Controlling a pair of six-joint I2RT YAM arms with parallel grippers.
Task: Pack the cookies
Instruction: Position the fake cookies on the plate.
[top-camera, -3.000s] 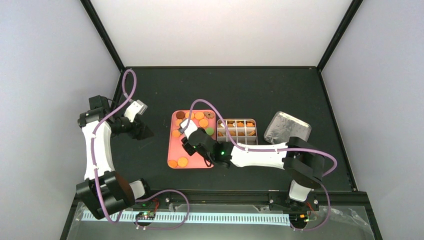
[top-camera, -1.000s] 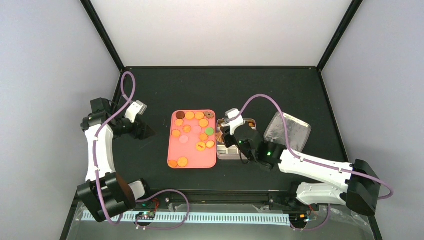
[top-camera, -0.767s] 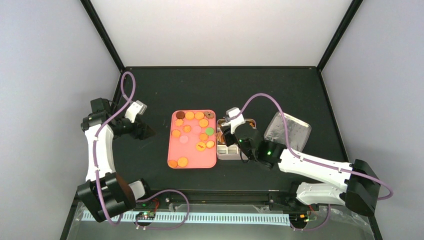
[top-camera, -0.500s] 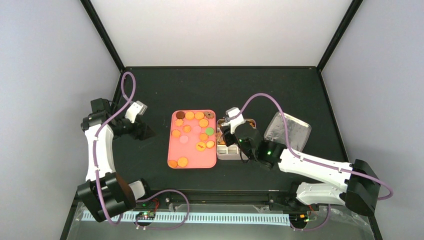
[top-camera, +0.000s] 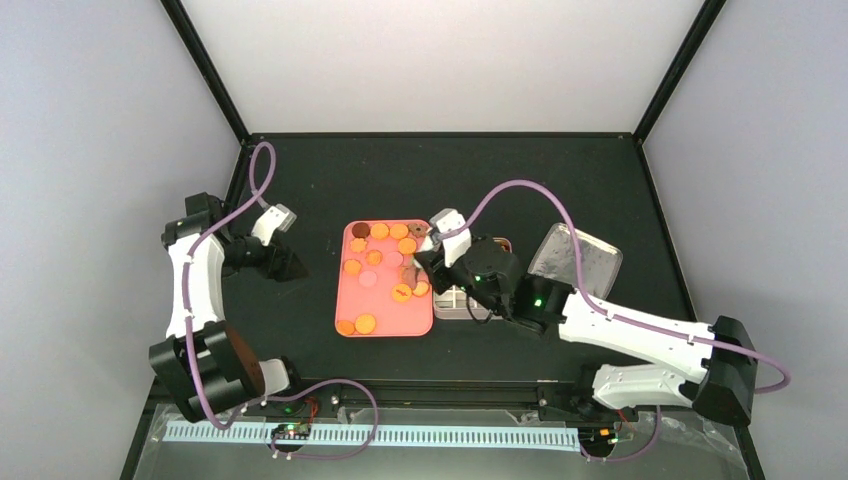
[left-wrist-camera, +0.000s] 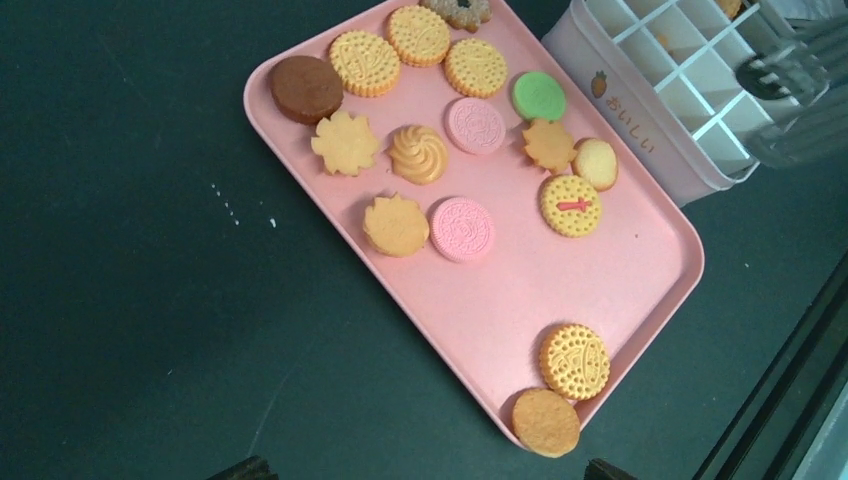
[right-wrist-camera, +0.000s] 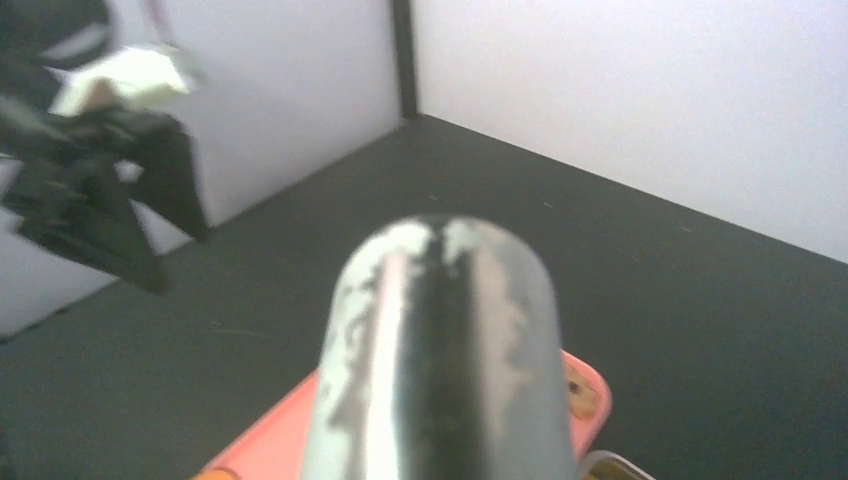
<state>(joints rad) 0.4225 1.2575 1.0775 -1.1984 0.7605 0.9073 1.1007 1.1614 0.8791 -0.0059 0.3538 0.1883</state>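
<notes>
Several cookies (left-wrist-camera: 396, 225), mostly orange with pink, green and one dark brown, lie on a pink tray (left-wrist-camera: 520, 290), which also shows in the top view (top-camera: 385, 308). A white divided box (left-wrist-camera: 620, 90) stands at the tray's right side and is mostly hidden under my right arm in the top view (top-camera: 450, 302). My right gripper (top-camera: 420, 262) is shut on metal tongs (right-wrist-camera: 440, 350) and hovers over the tray's right edge. The tongs fill the lower middle of the right wrist view. My left gripper (top-camera: 285, 262) is open and empty, left of the tray, above the table.
A shiny metal lid (top-camera: 587, 262) lies right of the box. Two cookies (top-camera: 357, 325) sit in the tray's near left corner. The black table ends at white walls on three sides. My left gripper shows in the right wrist view (right-wrist-camera: 100, 190).
My right gripper with the tongs has moved left from over the box to the tray's right edge. The left arm has shifted only slightly.
</notes>
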